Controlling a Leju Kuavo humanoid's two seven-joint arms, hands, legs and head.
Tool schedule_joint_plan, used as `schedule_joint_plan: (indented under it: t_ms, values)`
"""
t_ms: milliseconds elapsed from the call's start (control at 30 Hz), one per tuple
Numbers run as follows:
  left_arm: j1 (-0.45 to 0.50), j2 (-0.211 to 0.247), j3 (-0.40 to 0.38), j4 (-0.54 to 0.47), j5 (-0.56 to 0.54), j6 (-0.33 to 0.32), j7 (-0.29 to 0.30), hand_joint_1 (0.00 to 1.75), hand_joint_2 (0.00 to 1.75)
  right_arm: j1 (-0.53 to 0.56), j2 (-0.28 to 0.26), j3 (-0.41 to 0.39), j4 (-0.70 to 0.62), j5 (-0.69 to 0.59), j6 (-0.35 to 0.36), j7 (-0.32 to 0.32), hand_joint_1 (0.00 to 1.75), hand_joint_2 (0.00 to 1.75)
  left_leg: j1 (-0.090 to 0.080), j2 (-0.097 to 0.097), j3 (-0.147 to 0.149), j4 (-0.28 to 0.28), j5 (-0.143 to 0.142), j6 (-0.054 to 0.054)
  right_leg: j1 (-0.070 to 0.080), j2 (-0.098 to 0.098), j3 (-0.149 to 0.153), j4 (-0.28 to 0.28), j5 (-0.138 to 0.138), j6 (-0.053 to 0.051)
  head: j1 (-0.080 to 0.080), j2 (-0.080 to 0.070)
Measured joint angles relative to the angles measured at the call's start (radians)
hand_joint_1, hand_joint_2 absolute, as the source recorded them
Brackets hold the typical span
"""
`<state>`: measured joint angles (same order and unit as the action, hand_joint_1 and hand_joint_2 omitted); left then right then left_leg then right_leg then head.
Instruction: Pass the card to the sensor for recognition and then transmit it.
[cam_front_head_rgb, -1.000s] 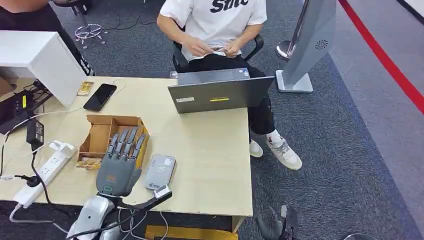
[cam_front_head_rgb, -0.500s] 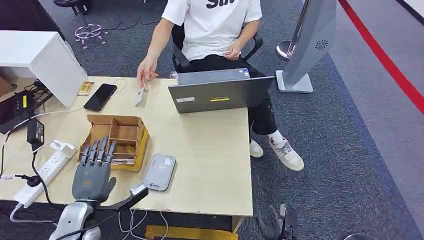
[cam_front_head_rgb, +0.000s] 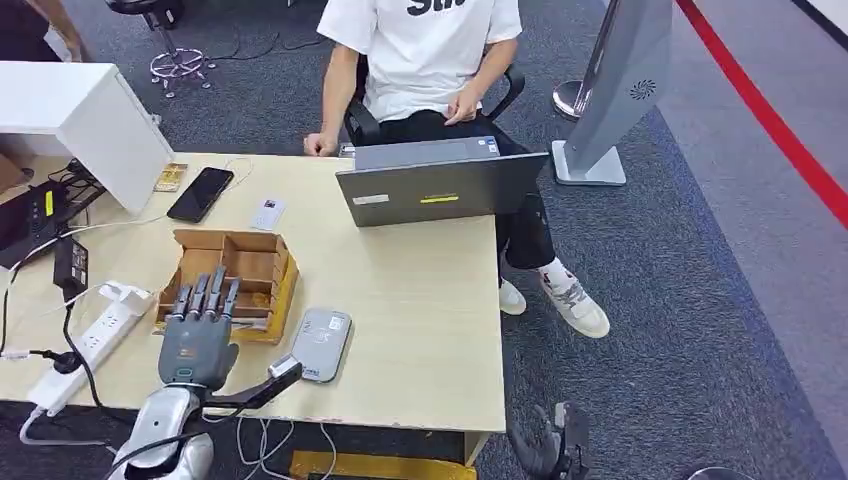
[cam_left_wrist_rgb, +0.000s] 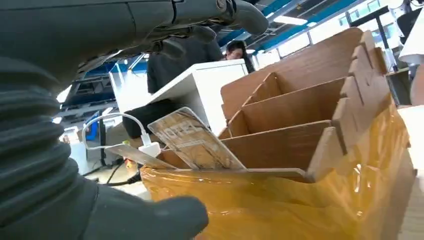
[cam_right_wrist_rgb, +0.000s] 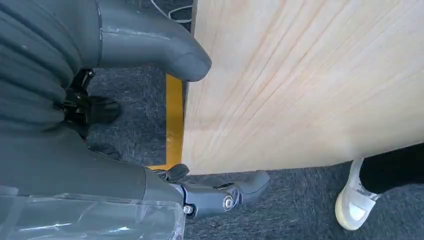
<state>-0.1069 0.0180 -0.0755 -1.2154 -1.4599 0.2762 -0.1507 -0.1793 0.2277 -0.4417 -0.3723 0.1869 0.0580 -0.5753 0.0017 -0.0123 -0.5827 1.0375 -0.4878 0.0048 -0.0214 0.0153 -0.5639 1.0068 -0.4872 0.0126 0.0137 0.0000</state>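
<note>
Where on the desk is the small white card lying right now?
In the head view, the white card lies flat on the desk's far left part, between the black phone and the laptop, just beyond the cardboard box.

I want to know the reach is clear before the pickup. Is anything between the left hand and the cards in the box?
Nothing visible. The left hand hovers by the cardboard box; a card leans in its near compartment, facing the hand across the tape-wrapped wall.
</note>
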Motion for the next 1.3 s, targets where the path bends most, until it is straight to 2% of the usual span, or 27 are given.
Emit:
schedule_joint_plan:
  t_ms: [400, 767, 933, 1067, 1300]
  values:
    - [0.009, -0.003, 0.002, 0.005, 0.036, 0.007, -0.013, 1.75, 1.75, 0.0, 0.0, 0.0, 0.001, -0.002, 0.0, -0.002, 0.0, 1.75, 0.0, 0.0, 0.0, 0.0, 0.0, 0.0, 0.0, 0.0, 0.0, 0.0, 0.0, 0.0, 0.0, 0.0]
    - [0.005, -0.028, 0.012, -0.112, 0.04, 0.036, -0.023, 1.75, 1.75, 0.0, 0.0, 0.0, 0.002, 0.005, 0.0, 0.0, 0.0, 1.75, 0.0, 0.0, 0.0, 0.0, 0.0, 0.0, 0.0, -0.001, 0.0, 0.0, 0.0, 0.0, 0.0, 0.0]
    - [-0.075, -0.032, 0.012, -0.134, 0.019, 0.025, -0.016, 1.75, 1.75, -0.006, 0.0, 0.003, 0.003, 0.022, 0.0, 0.011, 0.0, 1.75, 0.0, -0.001, 0.0, 0.0, 0.001, 0.0, 0.0, -0.001, 0.0, 0.0, 0.001, 0.0, 0.0, 0.0]
    - [-0.159, -0.038, 0.012, -0.121, 0.077, -0.022, -0.008, 1.75, 1.75, -0.015, 0.001, 0.012, 0.006, 0.032, 0.0, 0.021, 0.0, 1.75, 0.0, -0.001, 0.0, 0.0, 0.002, -0.001, 0.0, -0.001, 0.0, 0.0, 0.001, 0.0, 0.0, 0.0]
    - [-0.335, -0.047, 0.012, 0.029, 0.077, -0.068, 0.051, 1.75, 1.75, -0.029, 0.005, 0.034, 0.011, 0.041, -0.006, 0.042, 0.0, 1.75, 0.0, -0.001, 0.0, 0.0, 0.002, 0.0, 0.0, -0.001, 0.0, 0.001, 0.002, -0.001, 0.0, 0.0]
